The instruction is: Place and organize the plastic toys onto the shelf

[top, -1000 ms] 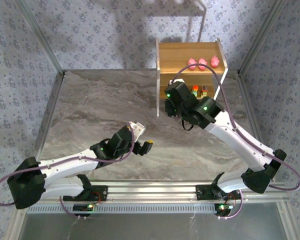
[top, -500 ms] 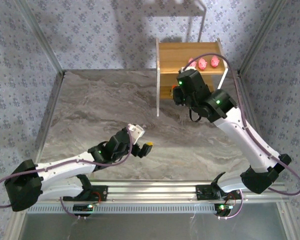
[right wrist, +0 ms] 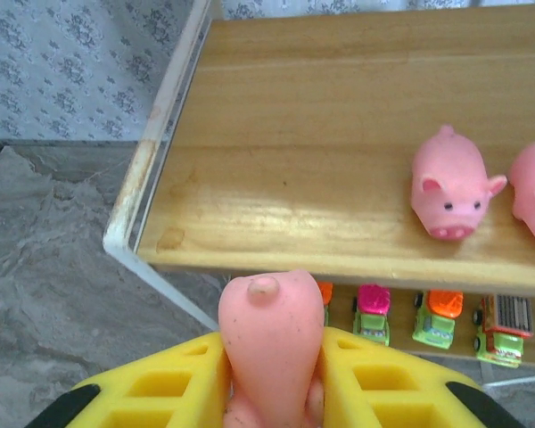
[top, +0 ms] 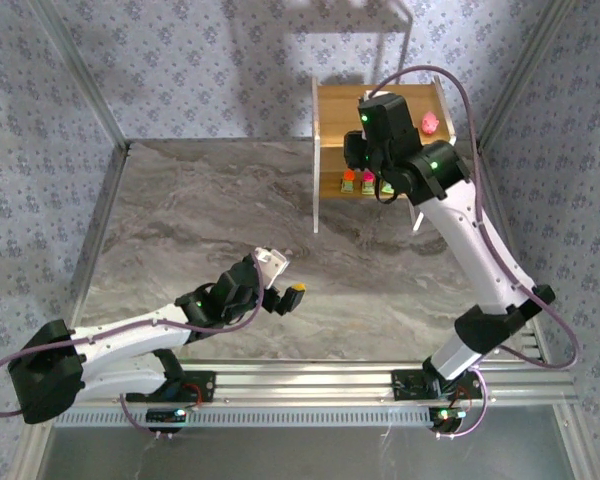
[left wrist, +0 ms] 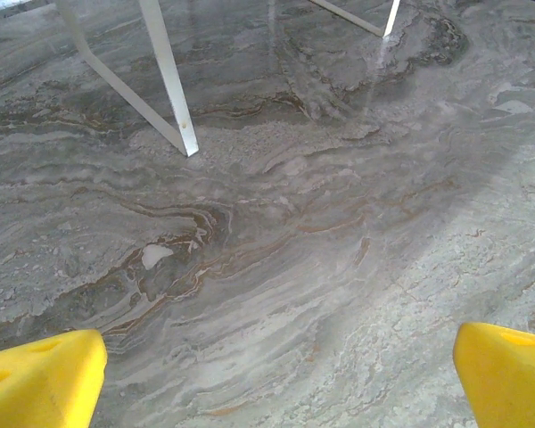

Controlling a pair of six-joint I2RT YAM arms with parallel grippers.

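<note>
A pink pig (right wrist: 269, 334) sits pinched upright in the closed right gripper (right wrist: 272, 392), at the front edge of the shelf's (right wrist: 339, 169) upper board, toward its white-framed end. Two pigs (right wrist: 450, 192) stand further along that board, and the blocky toys (right wrist: 372, 312) line the lower one.

Let go here, the pig would likely catch the edge and tumble to the tabletop (left wrist: 339, 223). Its rounded body could also squirm out of the grip, and a careless sideways sweep might knock the neighbours over.

The right arm reaches far forward, its wrist tipped down over the shelf. The left gripper (left wrist: 276, 374) hangs wide open and empty above the tabletop's near-middle, its arm folded low.
</note>
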